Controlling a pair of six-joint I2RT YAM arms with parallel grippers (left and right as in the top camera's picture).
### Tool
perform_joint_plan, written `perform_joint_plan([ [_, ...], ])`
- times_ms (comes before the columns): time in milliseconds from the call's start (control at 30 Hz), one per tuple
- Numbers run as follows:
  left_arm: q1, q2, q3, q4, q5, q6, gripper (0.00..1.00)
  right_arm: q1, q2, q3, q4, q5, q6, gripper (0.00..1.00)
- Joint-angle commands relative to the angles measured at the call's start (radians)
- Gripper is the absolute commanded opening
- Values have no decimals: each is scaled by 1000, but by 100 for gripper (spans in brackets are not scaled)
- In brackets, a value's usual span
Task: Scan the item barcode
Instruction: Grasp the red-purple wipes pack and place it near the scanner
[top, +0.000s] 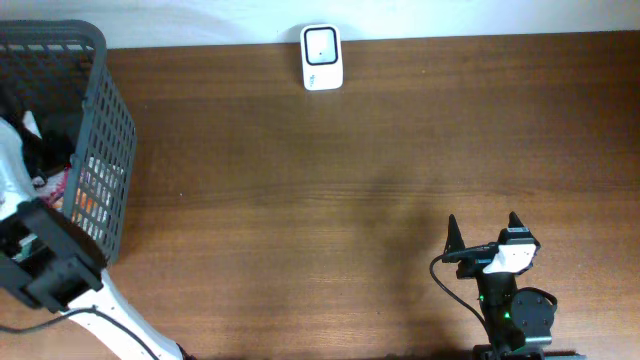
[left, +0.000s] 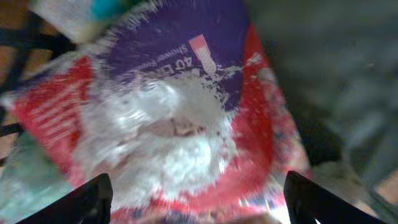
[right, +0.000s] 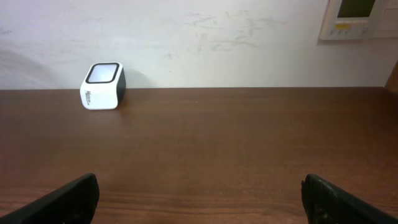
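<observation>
The item is a crinkled plastic packet (left: 168, 118), red and purple with a white middle, and it fills the blurred left wrist view. My left gripper (left: 197, 186) is down in the grey basket (top: 100, 140), its jaws wide apart on either side of the packet's lower edge, with no grip showing. No barcode can be made out on the packet. The white barcode scanner (top: 321, 57) stands at the table's far edge, also seen as the white scanner (right: 103, 85) against the wall. My right gripper (top: 483, 232) rests open and empty near the front right of the table.
The basket stands at the table's far left with other packaged goods (top: 85, 195) inside it. My left arm (top: 45, 255) leans over the basket's near side. Brown tabletop (top: 300, 200) lies between basket, scanner and right arm.
</observation>
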Motion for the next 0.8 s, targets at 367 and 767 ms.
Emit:
perform_joint_plan([
  [367, -7, 58, 573, -251, 129, -131, 0, 5, -6, -8, -2, 9, 0, 99],
  [767, -8, -136, 695, -181, 371, -252, 0, 5, -6, -8, -2, 9, 0, 99],
])
